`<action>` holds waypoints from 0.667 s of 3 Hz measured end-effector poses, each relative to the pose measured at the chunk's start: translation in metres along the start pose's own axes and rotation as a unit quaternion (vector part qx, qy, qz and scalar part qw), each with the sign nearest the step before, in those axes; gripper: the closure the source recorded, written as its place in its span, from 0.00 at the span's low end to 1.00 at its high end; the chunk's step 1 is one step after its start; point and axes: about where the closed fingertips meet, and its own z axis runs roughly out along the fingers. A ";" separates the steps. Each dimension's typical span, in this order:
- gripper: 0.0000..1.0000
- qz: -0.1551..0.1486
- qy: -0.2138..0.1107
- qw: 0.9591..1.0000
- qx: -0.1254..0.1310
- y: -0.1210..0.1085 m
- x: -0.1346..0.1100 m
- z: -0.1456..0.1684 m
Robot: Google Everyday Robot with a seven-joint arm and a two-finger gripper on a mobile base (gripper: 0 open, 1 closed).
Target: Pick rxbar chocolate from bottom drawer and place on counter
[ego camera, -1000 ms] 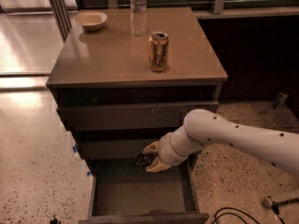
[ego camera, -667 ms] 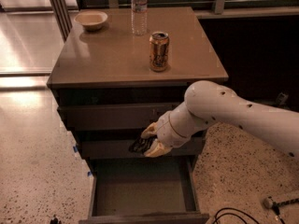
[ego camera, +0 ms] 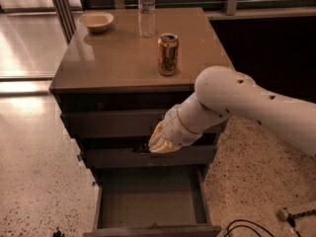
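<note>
The bottom drawer (ego camera: 148, 204) is pulled open, and its grey floor shows nothing on it. My gripper (ego camera: 154, 144) hangs above it, in front of the middle drawer's face and below the counter (ego camera: 113, 63). It is shut on the rxbar chocolate (ego camera: 141, 147), of which only a dark sliver sticks out to the left of the fingers. The rest of the bar is hidden by the gripper.
On the counter stand an orange drink can (ego camera: 168, 54) near the front right, a clear water bottle (ego camera: 146, 11) at the back and a pale bowl (ego camera: 96, 21) at the back left. The two upper drawers are closed. Cables (ego camera: 247, 227) lie on the floor at the lower right.
My gripper has risen with the dark bar from just over the open bottom drawer up to the middle drawer's face, drifting slightly left. The arm has swung up with it.
</note>
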 end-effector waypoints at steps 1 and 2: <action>1.00 0.005 0.003 1.000 0.015 -0.013 -0.003 -0.015; 1.00 0.001 0.028 0.998 0.056 -0.043 -0.019 -0.060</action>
